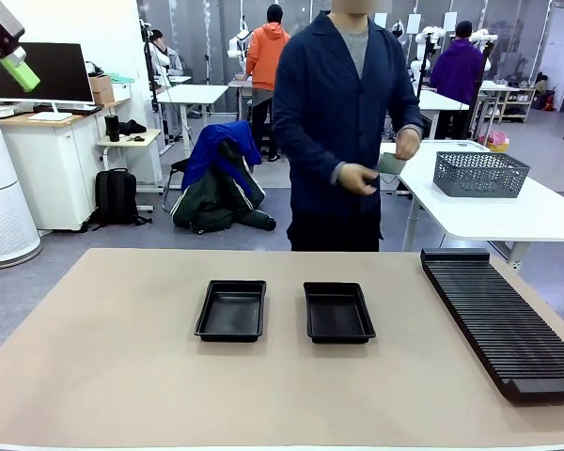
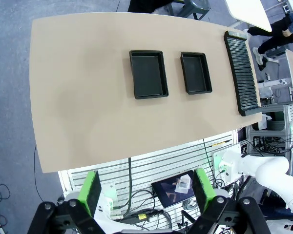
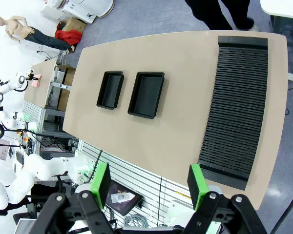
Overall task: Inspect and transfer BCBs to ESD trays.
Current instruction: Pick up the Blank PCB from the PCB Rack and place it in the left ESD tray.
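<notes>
Step in hand, as judged: inspection, with no transfer begun. The person at the far side holds a small pale board, apparently a BCB (image 1: 391,163), between both hands (image 1: 357,178), well clear of the table (image 1: 122,357). The left ESD tray (image 1: 231,310) and the right ESD tray (image 1: 338,312) lie side by side mid-table, both empty. The slotted rack (image 1: 503,319) lies at the right. The left gripper (image 2: 147,191) and the right gripper (image 3: 148,183) hang high over the near edge, jaws apart, holding nothing. The next move calls for the board to come within reach before either arm descends.
</notes>
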Available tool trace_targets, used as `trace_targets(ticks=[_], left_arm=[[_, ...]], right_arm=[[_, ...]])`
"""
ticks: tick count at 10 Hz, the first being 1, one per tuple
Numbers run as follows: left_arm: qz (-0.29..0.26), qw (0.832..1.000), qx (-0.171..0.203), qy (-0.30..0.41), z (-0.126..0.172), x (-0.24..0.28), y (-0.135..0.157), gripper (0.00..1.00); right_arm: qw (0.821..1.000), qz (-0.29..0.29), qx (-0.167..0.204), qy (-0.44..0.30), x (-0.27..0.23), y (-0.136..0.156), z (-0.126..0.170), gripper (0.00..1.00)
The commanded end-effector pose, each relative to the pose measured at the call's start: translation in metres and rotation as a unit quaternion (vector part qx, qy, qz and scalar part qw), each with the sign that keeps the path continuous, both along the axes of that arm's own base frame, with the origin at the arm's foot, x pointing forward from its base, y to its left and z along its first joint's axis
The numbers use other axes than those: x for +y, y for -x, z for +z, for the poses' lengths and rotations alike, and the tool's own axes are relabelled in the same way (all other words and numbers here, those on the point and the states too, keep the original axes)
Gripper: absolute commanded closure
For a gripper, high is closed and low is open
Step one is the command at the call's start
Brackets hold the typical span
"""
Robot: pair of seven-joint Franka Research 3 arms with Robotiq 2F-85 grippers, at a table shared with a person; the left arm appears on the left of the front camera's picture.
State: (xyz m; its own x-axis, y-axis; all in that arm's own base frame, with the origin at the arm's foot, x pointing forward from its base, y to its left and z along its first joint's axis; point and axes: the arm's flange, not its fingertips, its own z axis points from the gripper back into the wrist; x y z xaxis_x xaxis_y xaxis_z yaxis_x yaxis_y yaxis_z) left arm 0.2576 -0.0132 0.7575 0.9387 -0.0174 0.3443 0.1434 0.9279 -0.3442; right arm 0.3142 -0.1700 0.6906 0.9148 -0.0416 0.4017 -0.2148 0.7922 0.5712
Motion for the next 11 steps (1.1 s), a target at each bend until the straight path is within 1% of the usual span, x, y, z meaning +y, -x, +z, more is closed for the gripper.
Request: trace_targets(ticks=[1, 11], left_arm=[[0.002, 1.000, -0.003, 0.000, -0.0008, 0.0003, 0.0005, 0.00], [0.002, 1.000, -0.003, 0.000, -0.0008, 0.0003, 0.0005, 0.00]], right_arm=[[1.000, 0.003, -0.001, -0.002, 0.0017, 0.0019, -0.0003, 0.15], [1.000, 0.003, -0.001, -0.002, 0.0017, 0.0019, -0.0003, 0.15]])
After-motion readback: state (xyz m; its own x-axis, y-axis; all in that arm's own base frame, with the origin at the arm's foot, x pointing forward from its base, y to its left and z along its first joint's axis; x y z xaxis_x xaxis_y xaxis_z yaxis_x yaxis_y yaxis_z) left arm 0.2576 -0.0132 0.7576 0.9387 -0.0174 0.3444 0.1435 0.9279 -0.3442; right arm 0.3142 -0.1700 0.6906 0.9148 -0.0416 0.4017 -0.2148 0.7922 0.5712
